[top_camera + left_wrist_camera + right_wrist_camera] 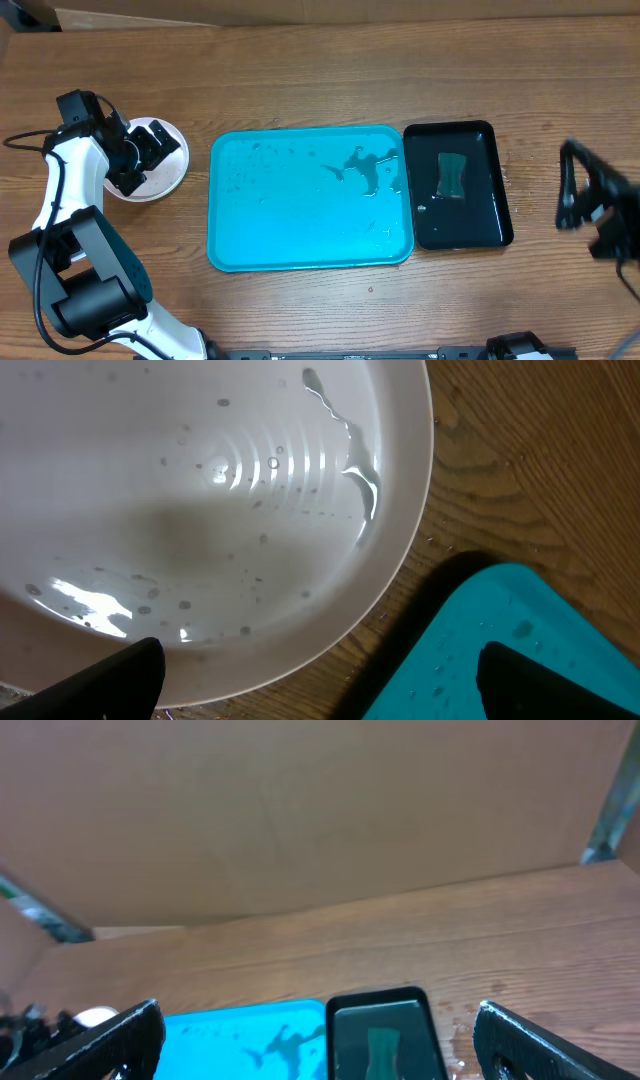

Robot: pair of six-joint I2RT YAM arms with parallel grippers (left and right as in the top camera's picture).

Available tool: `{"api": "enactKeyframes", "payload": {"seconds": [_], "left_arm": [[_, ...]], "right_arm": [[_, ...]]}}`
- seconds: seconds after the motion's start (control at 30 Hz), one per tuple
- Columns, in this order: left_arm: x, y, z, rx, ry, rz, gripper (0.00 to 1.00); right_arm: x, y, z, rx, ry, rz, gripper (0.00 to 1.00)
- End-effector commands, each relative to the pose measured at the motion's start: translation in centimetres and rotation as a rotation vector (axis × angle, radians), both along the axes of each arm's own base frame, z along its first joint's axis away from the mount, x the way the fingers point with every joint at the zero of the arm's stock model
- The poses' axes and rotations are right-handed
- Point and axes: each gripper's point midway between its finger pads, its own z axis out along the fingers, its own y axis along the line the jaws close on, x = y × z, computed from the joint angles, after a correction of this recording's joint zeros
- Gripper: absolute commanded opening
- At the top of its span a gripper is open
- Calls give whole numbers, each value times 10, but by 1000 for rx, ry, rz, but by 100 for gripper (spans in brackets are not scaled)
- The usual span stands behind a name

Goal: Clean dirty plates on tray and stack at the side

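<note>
My left fingers [110,680] hung released over the plate [200,510] beside the tray [300,230]; right fingers [100,1040] released too. The plate and both trays sat unstacked on the table.

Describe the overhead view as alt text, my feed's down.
A wet turquoise tray sits mid-table with no plates on it. Left of it, the open left gripper hovers over a white plate; right of it, a black tray holds a green sponge, with the open right gripper beyond.
</note>
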Motion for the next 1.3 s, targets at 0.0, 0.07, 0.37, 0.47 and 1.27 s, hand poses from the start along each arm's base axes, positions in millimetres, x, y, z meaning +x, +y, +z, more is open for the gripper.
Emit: {"api": "enactKeyframes", "payload": {"seconds": [0.0,0.07,0.37,0.47,1.27], "left_arm": [[-1,-4,-6,-11,7,-25,100],[-1,-4,-6,-11,7,-25,100],[-1,-4,-6,-11,7,-25,100],[-1,-4,-6,-11,7,-25,100],[-1,-4,-5,-11,6,-25,100]], "right_arm": [[-30,1,-8,1,-2,42,100],[-45,1,-14,0,7,67,100],[-79,-5,-24,24,-95,93,100],[-83,-5,-31,39,-152,100,100],[6,37,-148,159,-692,191,100]]}}
